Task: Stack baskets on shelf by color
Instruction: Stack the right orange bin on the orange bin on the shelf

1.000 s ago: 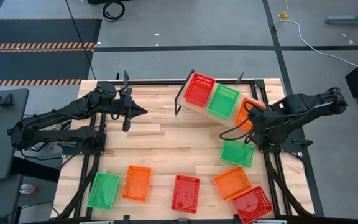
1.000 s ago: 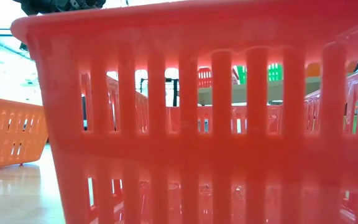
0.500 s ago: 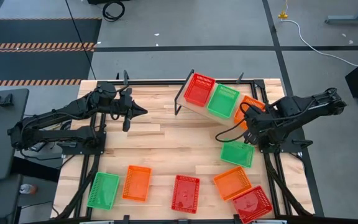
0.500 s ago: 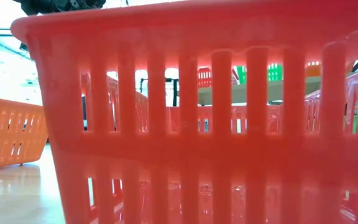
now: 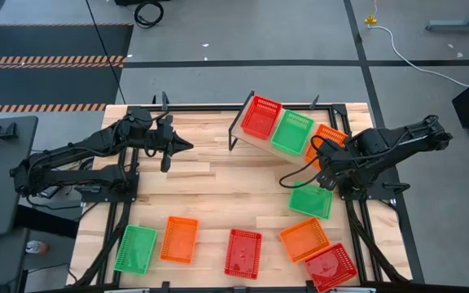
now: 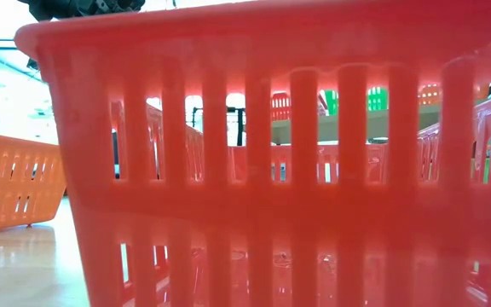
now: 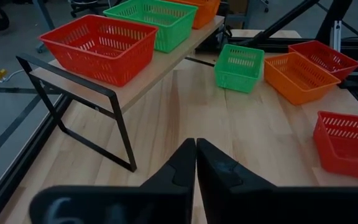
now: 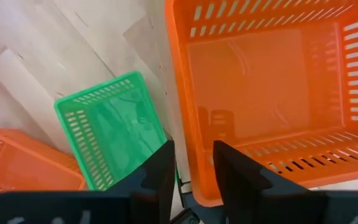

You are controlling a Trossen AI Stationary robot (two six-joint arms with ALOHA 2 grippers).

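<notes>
The shelf [image 7: 156, 76] stands at the table's far side with a red basket [image 5: 260, 116], a green basket [image 5: 291, 132] and an orange basket [image 5: 326, 140] side by side on it. My right gripper [image 8: 194, 171] points down at the orange basket's [image 8: 272, 93] near corner, open. One finger stands inside the basket and one outside its side wall. My left gripper [image 5: 184, 147] hovers shut over the table left of the shelf, touching nothing. My right gripper has its fingers on either side of the orange basket's side wall [image 8: 186, 155], near a corner, coming from above. A gap shows between the fingers, and I cannot tell whether either one touches the wall. The basket rests on the shelf.
Loose baskets lie on the table: green [image 5: 311, 201], orange [image 5: 304, 238] and red [image 5: 330, 265] at the right, then red [image 5: 243, 253], orange [image 5: 178, 239] and green [image 5: 135, 248] along the near edge. A red basket [image 6: 271, 170] fills the low view. Bare wood lies mid-table.
The orange basket has shifted a little along the shelf toward the green basket, with my right gripper over it.
</notes>
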